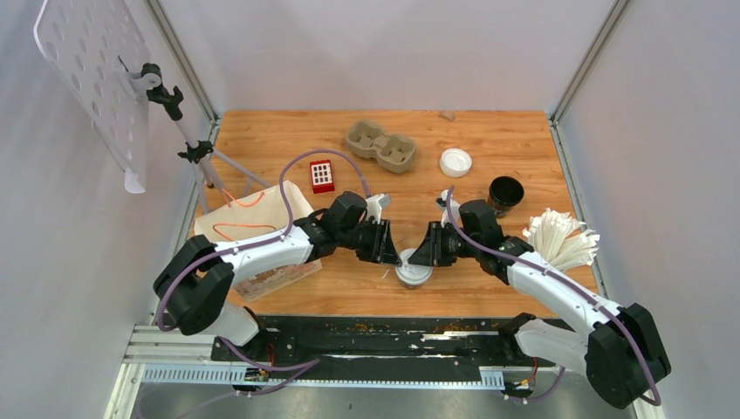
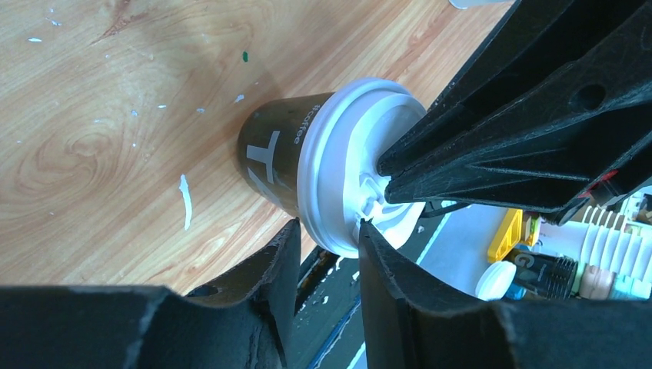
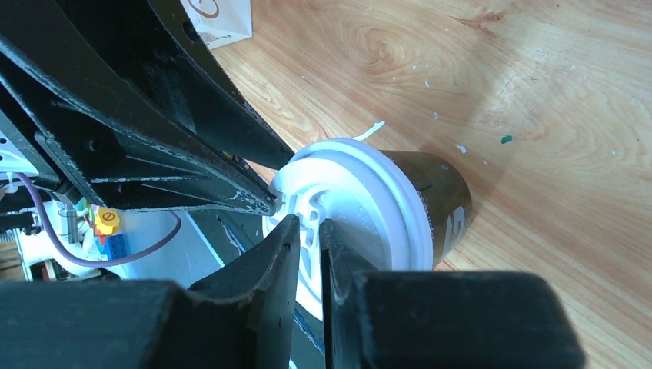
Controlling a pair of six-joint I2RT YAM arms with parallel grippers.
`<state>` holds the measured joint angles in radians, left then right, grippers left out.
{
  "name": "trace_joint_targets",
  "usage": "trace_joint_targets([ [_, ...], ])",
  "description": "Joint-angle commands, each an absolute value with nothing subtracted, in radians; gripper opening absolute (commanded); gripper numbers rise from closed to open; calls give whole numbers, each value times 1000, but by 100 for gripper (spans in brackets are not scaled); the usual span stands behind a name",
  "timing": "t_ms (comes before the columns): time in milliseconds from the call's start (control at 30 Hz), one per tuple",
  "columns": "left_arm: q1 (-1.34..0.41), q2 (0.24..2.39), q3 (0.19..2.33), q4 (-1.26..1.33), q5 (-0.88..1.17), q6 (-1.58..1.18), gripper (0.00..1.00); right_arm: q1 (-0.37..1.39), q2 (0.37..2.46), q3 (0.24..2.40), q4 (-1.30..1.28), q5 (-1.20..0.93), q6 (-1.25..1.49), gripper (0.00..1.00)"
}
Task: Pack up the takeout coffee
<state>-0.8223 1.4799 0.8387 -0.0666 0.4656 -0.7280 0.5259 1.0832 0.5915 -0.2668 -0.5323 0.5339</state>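
Note:
A takeout coffee cup (image 1: 413, 272) with dark sides and a white lid stands near the table's front edge between both arms. In the left wrist view the cup (image 2: 273, 157) shows side-on. My left gripper (image 2: 329, 228) has the lid's rim (image 2: 338, 173) between its fingers, one tip under the rim and one on the lid top. My right gripper (image 3: 307, 224) is shut, its tips on the lid (image 3: 369, 207) near the centre. In the top view the left gripper (image 1: 399, 257) and the right gripper (image 1: 423, 255) meet over the cup. A second dark cup (image 1: 505, 192) stands open at the right.
A loose white lid (image 1: 455, 162) lies behind the open cup. The pulp cup tray (image 1: 380, 146) sits at the back centre, a red block (image 1: 322, 175) next to it. A white paper bag (image 1: 249, 225) lies at the left. White sticks (image 1: 563, 237) stand at the right.

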Motion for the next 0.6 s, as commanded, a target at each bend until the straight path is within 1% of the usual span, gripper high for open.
trace_joint_targets([
  [0, -819, 1504, 826, -164, 390, -696, 39, 508, 1083, 515, -329, -454, 517, 17],
  [100, -821, 1514, 812, -208, 341, -690, 36, 504, 1087, 489, -319, -450, 520, 17],
  [233, -837, 1549, 804, -277, 283, -660, 35, 500, 1095, 467, -310, -442, 523, 17],
  [367, -846, 1541, 739, -237, 286, -687, 35, 497, 1088, 455, -316, -425, 521, 17],
  [467, -851, 1498, 790, -230, 319, -695, 37, 495, 1083, 464, -297, -448, 506, 17],
  [567, -851, 1450, 870, -203, 368, -721, 40, 493, 1100, 551, -354, -482, 403, 18],
])
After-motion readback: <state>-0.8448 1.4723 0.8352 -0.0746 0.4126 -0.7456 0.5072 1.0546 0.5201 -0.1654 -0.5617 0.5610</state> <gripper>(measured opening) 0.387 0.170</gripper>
